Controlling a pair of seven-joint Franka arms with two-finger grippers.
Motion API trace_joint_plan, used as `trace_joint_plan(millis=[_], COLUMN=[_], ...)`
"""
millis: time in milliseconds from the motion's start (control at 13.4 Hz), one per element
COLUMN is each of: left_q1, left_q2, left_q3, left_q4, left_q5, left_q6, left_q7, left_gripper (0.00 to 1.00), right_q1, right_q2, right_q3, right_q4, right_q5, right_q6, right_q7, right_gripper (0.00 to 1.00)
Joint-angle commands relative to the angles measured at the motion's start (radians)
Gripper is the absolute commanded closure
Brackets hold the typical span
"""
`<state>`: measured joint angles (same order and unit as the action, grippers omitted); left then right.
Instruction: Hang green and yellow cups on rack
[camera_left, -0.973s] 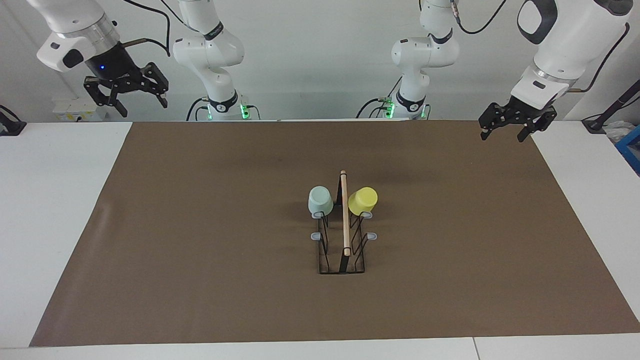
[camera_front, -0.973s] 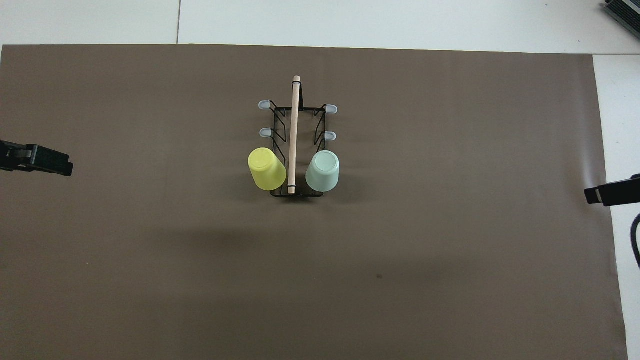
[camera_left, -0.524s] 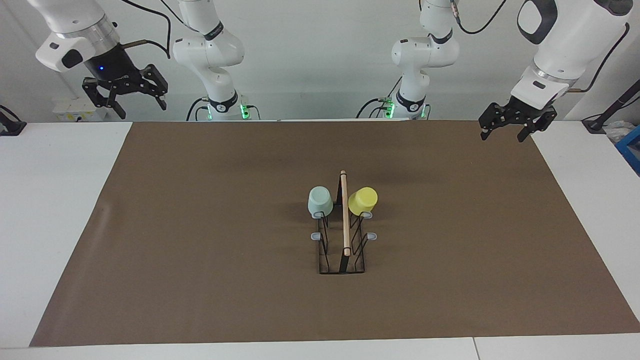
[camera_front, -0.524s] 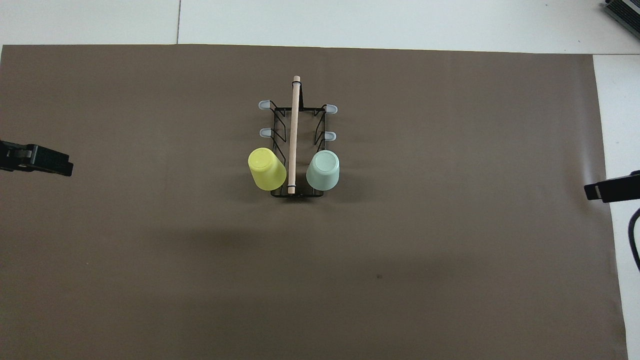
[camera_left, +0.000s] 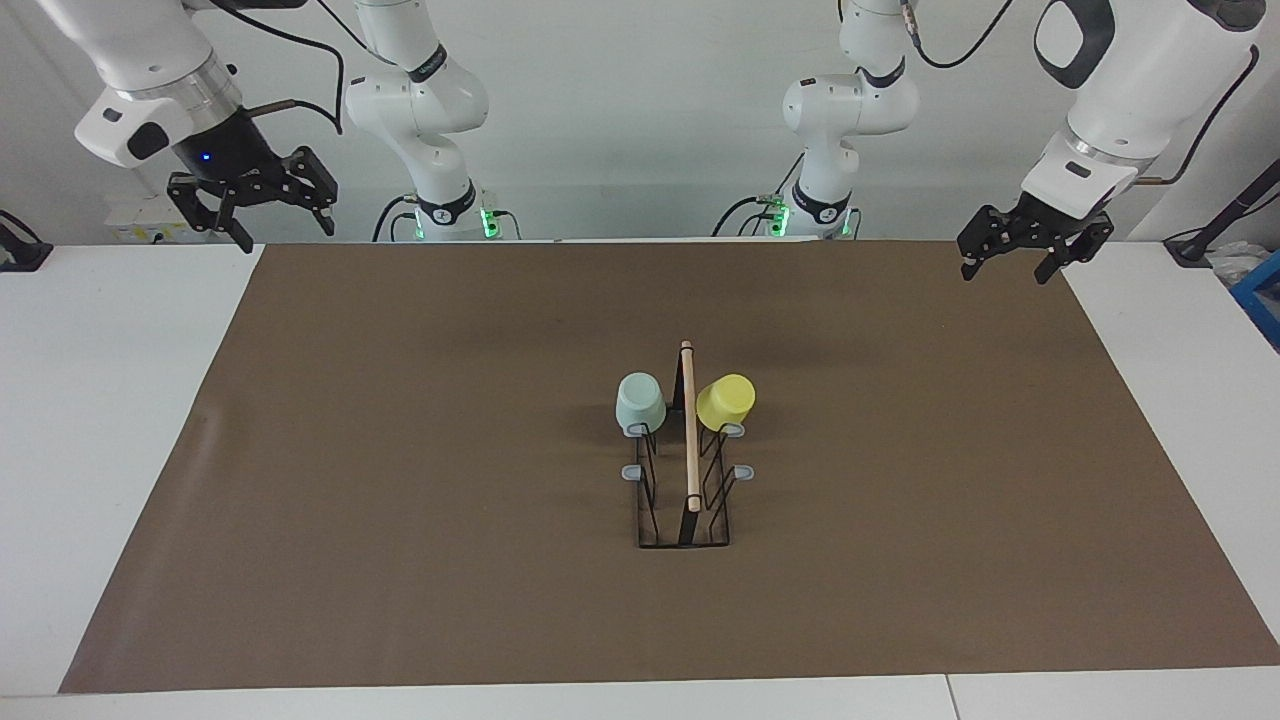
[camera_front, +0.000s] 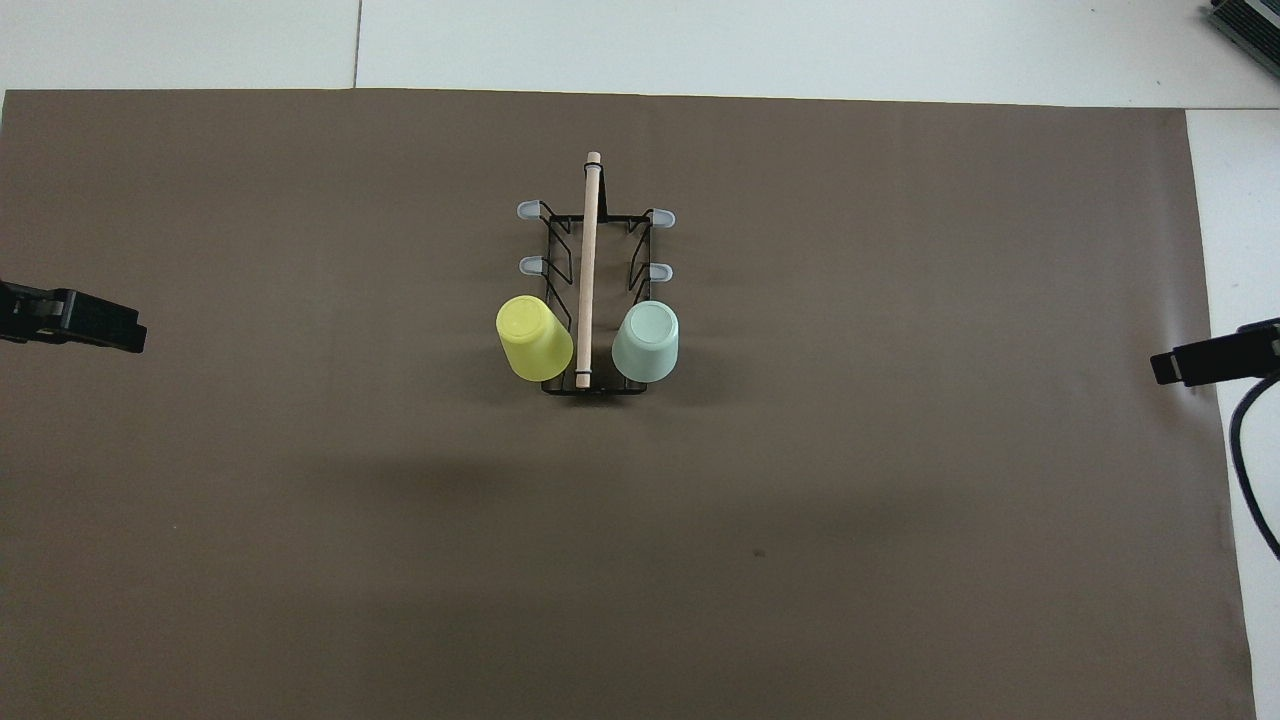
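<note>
step: both cups hung on rack, task looks done | left claw wide, empty; right claw wide, empty | next: none needed

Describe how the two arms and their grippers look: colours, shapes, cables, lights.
Both arms are glossy white with rounded joints, black bands and black cables. The left gripper and the right gripper are black linkage claws; the right one's black wrist shows a small blue light. Green lights glow at both bases.
</note>
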<state>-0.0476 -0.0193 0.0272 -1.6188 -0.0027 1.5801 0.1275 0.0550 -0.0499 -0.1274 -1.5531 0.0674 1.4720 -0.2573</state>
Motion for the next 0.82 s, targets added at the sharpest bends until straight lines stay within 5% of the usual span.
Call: trace_joint_plan(millis=[0, 749], left_q1=[0.0, -0.001], left_q2=[-0.025, -0.025], left_q3=[0.003, 0.003], left_q4=[-0.023, -0.023], left_q5=[-0.01, -0.01], left_q6=[-0.002, -0.002], left_q7=[0.006, 0.006], left_gripper=[0.0, 0.0], right_q1=[0.002, 0.0], right_q2=[0.021, 0.042], right_q3=[0.006, 0.009], right_q4=[0.025, 0.053], right_q5=[-0.035, -0.037], right_q6=[0.002, -0.006], right_q7=[0.024, 0.024], right_gripper=[0.0, 0.0])
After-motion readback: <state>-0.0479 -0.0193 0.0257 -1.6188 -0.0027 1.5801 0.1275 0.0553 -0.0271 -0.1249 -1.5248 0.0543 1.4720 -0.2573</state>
